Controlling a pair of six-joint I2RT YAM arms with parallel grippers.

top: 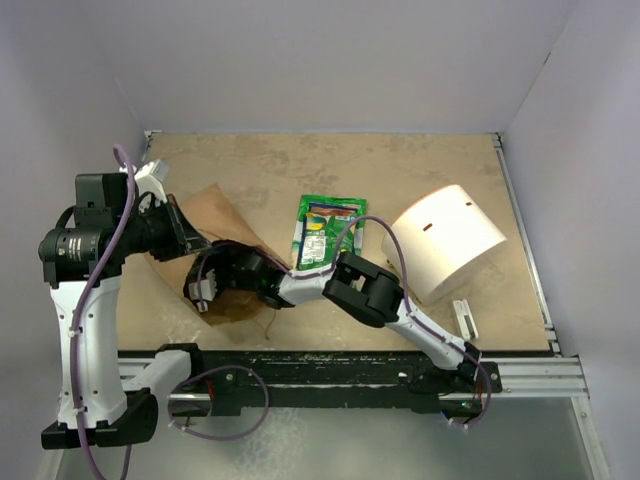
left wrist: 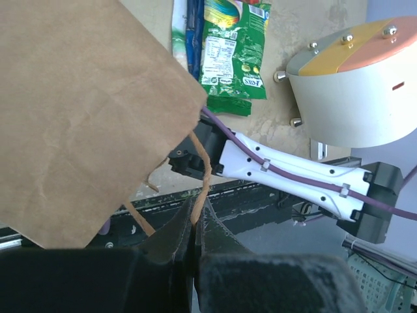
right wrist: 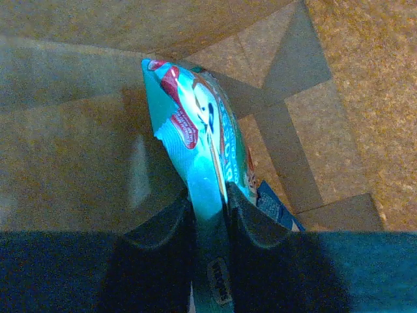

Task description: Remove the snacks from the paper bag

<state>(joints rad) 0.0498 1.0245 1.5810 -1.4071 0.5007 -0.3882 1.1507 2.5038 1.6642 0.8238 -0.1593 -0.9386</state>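
Observation:
The brown paper bag [top: 215,213] lies on its side at the table's left, its mouth toward the near edge. My left gripper [left wrist: 193,218] is shut on the bag's thin twisted handle [left wrist: 204,166], holding it up beside the bag [left wrist: 85,117]. My right gripper [top: 206,286] reaches into the bag's mouth. Inside, the right gripper [right wrist: 208,203] is shut on a glossy turquoise snack packet [right wrist: 195,140] with red and white print. A blue packet corner [right wrist: 275,207] shows beside it. Other snacks lie flat on the table: a green packet [top: 325,230] [left wrist: 233,49] and a dark blue one [left wrist: 191,32].
A large white cylinder [top: 445,240] [left wrist: 355,91] with an orange-yellow end lies on its side at the right. A small white clip [top: 465,318] lies near the front edge. The right arm [top: 365,290] stretches across the table's near middle.

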